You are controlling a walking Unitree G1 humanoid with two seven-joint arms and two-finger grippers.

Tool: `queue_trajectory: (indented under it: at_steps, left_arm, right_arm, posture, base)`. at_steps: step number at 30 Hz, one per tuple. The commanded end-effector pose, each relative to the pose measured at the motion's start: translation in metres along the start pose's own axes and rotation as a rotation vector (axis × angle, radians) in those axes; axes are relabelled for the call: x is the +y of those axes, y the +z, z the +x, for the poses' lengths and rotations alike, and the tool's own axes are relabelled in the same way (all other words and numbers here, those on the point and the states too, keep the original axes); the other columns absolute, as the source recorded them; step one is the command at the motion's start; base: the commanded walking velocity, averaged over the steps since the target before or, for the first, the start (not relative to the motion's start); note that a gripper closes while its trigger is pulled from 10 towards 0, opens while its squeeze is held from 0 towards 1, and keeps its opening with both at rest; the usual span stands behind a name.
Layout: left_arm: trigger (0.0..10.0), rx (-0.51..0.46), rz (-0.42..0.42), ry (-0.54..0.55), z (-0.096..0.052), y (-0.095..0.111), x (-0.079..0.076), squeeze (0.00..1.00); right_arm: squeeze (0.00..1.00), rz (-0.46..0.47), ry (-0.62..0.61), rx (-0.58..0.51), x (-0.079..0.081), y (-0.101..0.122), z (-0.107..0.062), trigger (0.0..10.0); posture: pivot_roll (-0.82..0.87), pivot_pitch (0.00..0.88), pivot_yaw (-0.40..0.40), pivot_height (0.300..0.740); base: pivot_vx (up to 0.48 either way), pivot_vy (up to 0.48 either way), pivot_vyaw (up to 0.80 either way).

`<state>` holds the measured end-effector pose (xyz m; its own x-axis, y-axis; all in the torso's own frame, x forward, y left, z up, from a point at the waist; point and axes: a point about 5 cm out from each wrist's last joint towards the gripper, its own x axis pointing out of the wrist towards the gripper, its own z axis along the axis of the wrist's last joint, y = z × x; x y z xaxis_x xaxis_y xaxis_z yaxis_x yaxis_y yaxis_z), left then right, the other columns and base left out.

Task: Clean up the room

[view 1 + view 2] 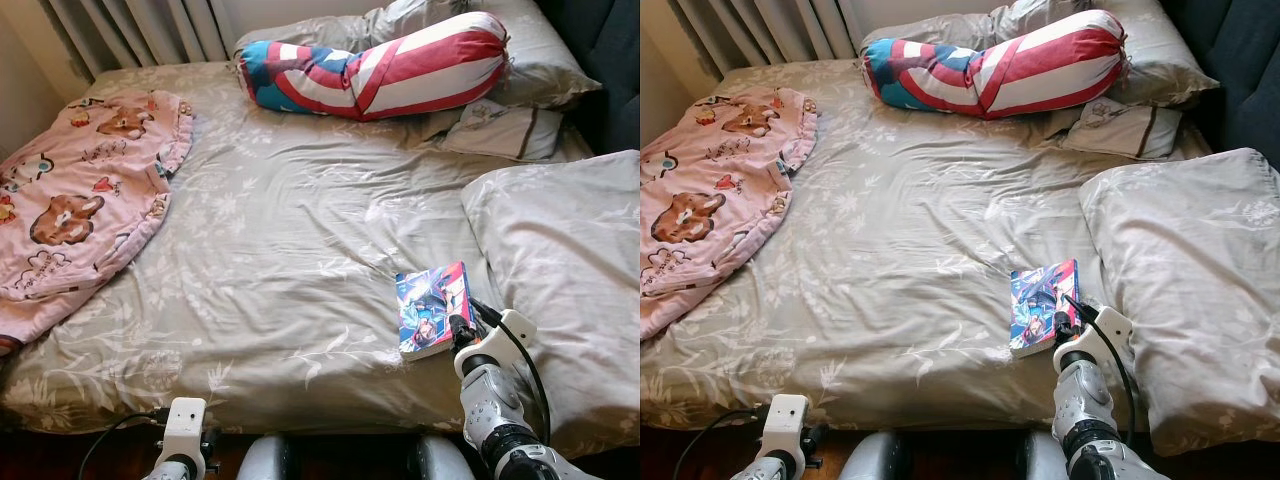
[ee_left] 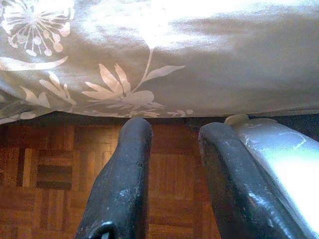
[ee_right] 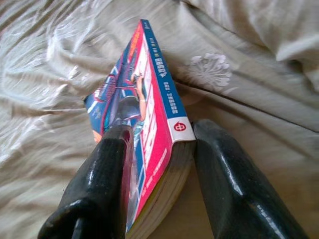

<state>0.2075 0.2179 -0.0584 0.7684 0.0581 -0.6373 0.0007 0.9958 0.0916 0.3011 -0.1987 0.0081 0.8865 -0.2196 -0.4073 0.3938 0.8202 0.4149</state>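
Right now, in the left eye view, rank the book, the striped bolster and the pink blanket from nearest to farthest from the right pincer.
1. Book, between the right pincer's fingers.
2. Striped bolster, at the bed's head.
3. Pink blanket, far left side of the bed.

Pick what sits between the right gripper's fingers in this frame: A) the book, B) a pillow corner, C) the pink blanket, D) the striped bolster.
A: in the right wrist view the right gripper has one black finger on each side of the book, at its lower end; the bed lies beneath it.
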Motion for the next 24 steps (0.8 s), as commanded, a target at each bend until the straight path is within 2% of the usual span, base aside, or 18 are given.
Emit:
queue_trajectory:
  at_steps: [1, 10, 16, 18, 20, 23, 24]
  left_arm:
    - [10.0, 0.02, 0.019, 0.009, -0.002, -0.004, 0.005, 0.0]
    - [10.0, 0.021, 0.019, 0.0, -0.001, -0.003, 0.001, 0.0]
    - [10.0, 0.023, 0.017, 0.004, 0.0, -0.002, 0.002, 0.0]
    - [10.0, 0.024, 0.016, 0.004, 0.0, -0.001, 0.001, 0.0]
    - [10.0, 0.024, 0.016, 0.003, 0.001, -0.001, 0.001, 0.0]
    - [10.0, 0.028, 0.012, 0.005, 0.002, 0.0, -0.001, 0.0]
    - [10.0, 0.028, 0.012, 0.005, 0.002, 0.0, -0.001, 0.0]
  right_arm:
    - [0.0, -0.006, -0.039, 0.012, -0.009, -0.005, -0.003, 10.0]
    - [0.0, -0.036, -0.098, 0.06, -0.02, -0.014, -0.007, 10.0]
    - [0.0, -0.043, -0.084, 0.036, -0.016, -0.01, -0.005, 10.0]
    - [0.0, -0.08, -0.069, 0.015, -0.014, -0.006, -0.004, 10.0]
    - [0.0, -0.155, -0.027, -0.019, -0.008, -0.002, -0.004, 10.0]
    - [0.0, -0.319, 0.101, -0.116, 0.01, 0.006, -0.004, 10.0]
    - [0.0, -0.319, 0.101, -0.116, 0.01, 0.006, -0.004, 10.0]
  posture:
    - [0.05, 0.108, 0.088, 0.636]
    - [0.04, 0.103, 0.086, 0.636]
    - [0.04, 0.097, 0.083, 0.636]
    - [0.04, 0.091, 0.08, 0.636]
    - [0.04, 0.083, 0.077, 0.636]
    - [0.02, 0.07, 0.073, 0.636]
    - [0.02, 0.07, 0.073, 0.636]
  base:
    - [0.0, 0.0, 0.0]
    - [0.0, 0.0, 0.0]
    - [0.0, 0.0, 0.0]
    - [0.0, 0.0, 0.0]
    - [0.0, 0.0, 0.0]
    - [0.0, 0.0, 0.0]
    - [0.0, 0.0, 0.0]
